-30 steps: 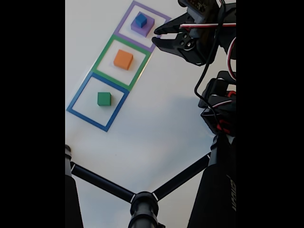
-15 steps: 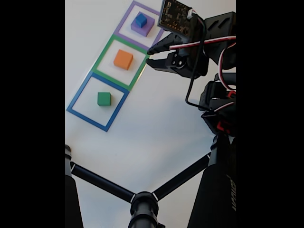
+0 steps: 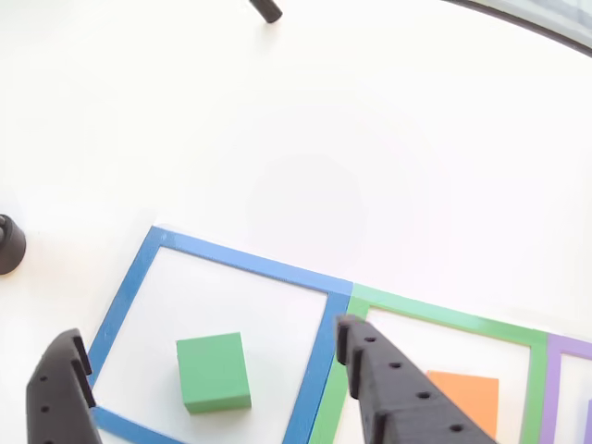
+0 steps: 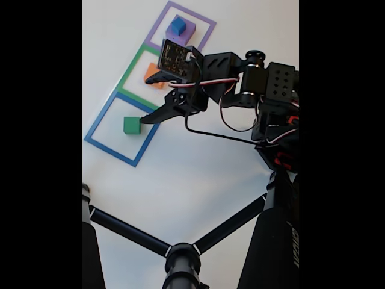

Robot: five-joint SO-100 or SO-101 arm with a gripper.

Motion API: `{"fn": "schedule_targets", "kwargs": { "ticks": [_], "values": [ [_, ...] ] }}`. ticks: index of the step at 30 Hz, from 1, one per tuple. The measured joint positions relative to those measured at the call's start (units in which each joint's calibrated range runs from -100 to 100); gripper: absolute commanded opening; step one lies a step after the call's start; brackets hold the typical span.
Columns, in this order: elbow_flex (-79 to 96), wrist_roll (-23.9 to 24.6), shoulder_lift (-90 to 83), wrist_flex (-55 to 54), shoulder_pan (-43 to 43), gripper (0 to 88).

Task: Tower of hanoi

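I see my gripper (image 3: 213, 379) spread wide and holding nothing, its fingers on either side of the green cube (image 3: 214, 372) but not touching it. The cube sits inside the blue square outline (image 3: 250, 266) on the white table (image 3: 324, 111). Beyond one finger lies the orange block (image 3: 465, 400).

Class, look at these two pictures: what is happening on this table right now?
A black robot arm's pincer hangs open over the small green cube, one finger to each side, not gripping it. That cube sits inside the blue taped square. The orange block lies in the green taped square, and in the fixed view a small blue cube sits on a purple block within the purple taped square.
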State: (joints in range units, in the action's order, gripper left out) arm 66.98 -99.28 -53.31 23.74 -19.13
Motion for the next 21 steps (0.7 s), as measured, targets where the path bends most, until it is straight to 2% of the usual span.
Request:
{"fn": "schedule_targets", "kwargs": {
  "ticks": [4,13,21],
  "values": [
    [8.5,0.0,6.2,-18.9,-0.7,33.8],
    [19.8,0.0,24.8,-52.0,-2.0,35.1],
    [19.4,0.0,46.1,-74.0,-2.7,34.9]
  ]
}}
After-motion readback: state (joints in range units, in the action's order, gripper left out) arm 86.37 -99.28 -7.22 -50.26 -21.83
